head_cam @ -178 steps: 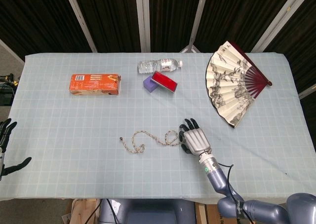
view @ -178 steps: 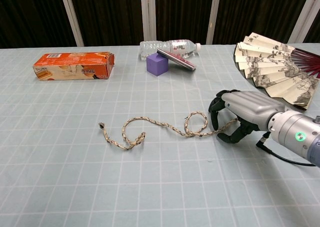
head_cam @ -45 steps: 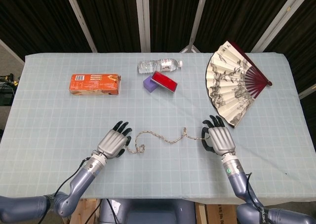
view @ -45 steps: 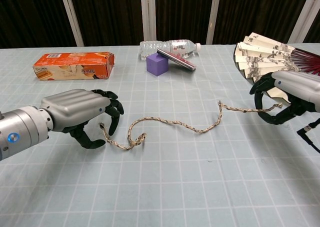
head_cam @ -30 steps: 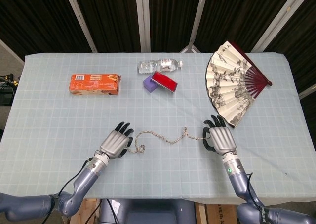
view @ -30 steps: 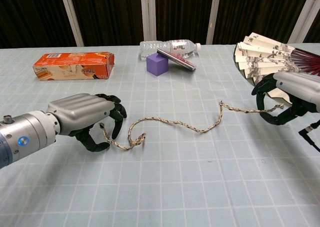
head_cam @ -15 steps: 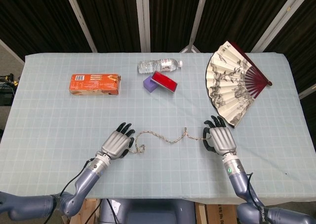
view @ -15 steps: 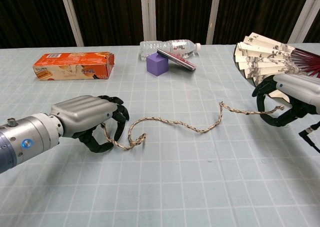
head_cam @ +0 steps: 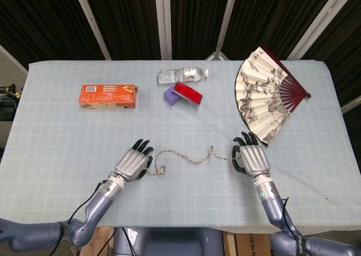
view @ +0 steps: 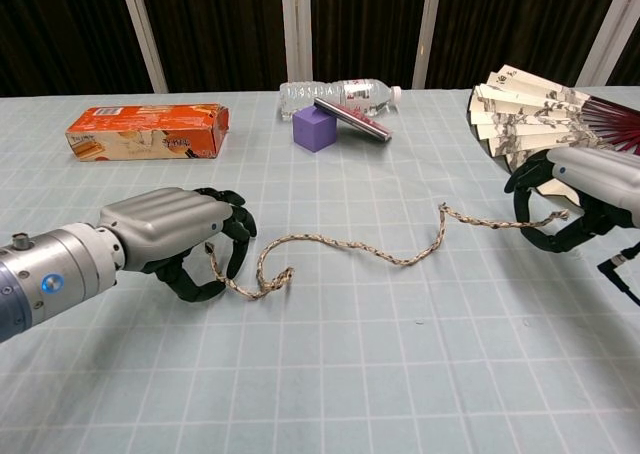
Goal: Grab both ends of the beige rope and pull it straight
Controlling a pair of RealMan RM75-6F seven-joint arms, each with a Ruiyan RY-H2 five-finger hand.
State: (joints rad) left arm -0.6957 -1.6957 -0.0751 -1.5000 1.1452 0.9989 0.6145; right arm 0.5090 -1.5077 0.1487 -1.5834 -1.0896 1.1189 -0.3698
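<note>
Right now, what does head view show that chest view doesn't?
Only head view: the whole table outline, the fan's red handle end, and both forearms. Only chest view: a side look at the left hand's fingers curled around the rope end, and the right hand holding the other end. Both: orange box, bottle, purple block.

Left hand (view: 175, 236) sits low on tablecloth (view: 330, 374); bare cloth outboard & behind it, nothing in the way. Ahead of it, well apart, orange box (view: 146, 131) lies across far path. Btwn the hands only the slack rope (view: 350, 249) on the cloth. Right hand (view: 580, 199) has paper fan (view: 545, 124) just ahead & outboard, near its fingertips, so tight there. Bottle (view: 340, 96), purple block (view: 317, 129) w/ red case (head_cam: 188, 93) well fwd of both hands, mid-table.
</note>
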